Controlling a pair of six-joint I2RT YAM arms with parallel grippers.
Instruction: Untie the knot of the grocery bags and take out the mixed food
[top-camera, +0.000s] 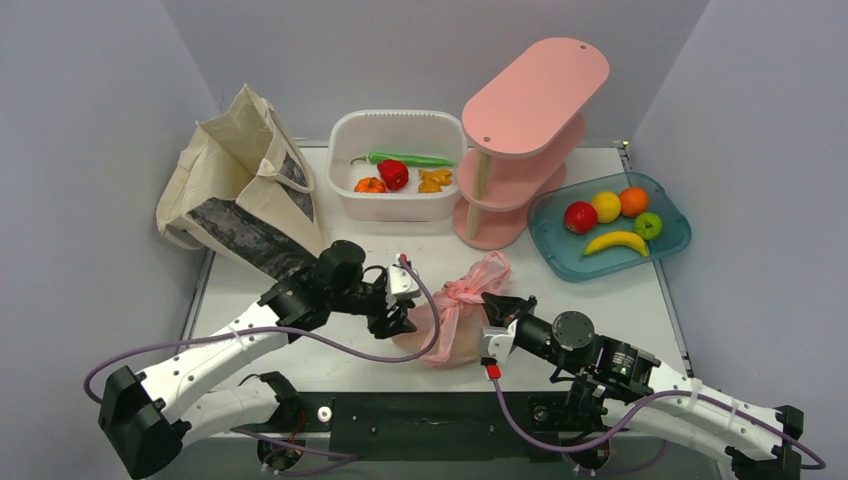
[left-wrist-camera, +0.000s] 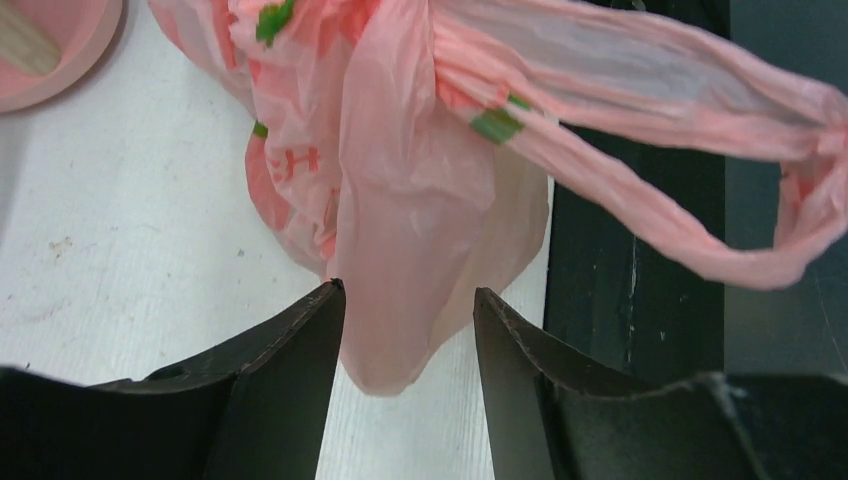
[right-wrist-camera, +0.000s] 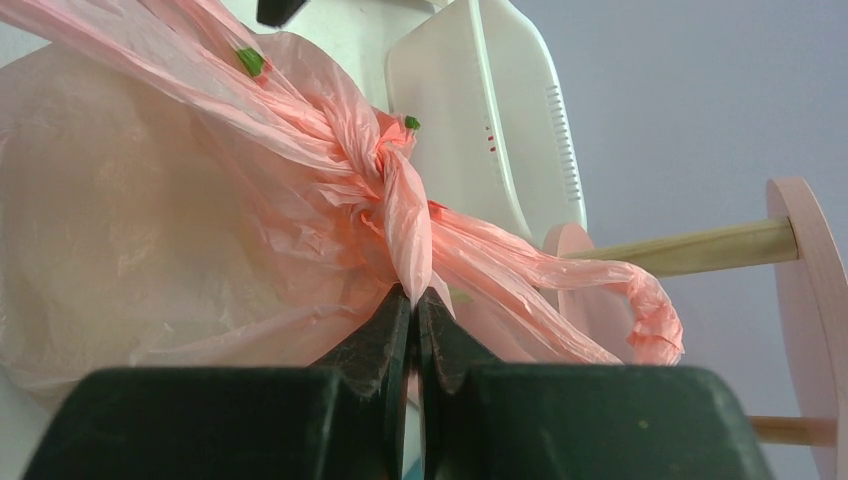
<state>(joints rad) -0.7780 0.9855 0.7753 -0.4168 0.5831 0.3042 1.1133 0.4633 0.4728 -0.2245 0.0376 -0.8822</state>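
Observation:
The thin pink plastic bag (top-camera: 458, 325) lies tied near the table's front edge, between both arms. My right gripper (right-wrist-camera: 412, 293) is shut on a pink strand just below the twisted knot (right-wrist-camera: 383, 165); in the top view it (top-camera: 493, 302) meets the bag from the right. My left gripper (left-wrist-camera: 408, 295) stands open, and a loose lobe of the bag's film (left-wrist-camera: 400, 200) hangs between its fingers without being pinched. From the top it (top-camera: 397, 318) sits at the bag's left side. The beige canvas tote (top-camera: 240, 185) stands at the back left. The mixed food is in view.
A white tub (top-camera: 397, 125) holding red and green peppers sits at the back centre. Beside it stands a pink tiered shelf (top-camera: 535, 85). At the right is a blue tray (top-camera: 672, 238) of fruit. A bag handle loop (left-wrist-camera: 700, 235) hangs over the table.

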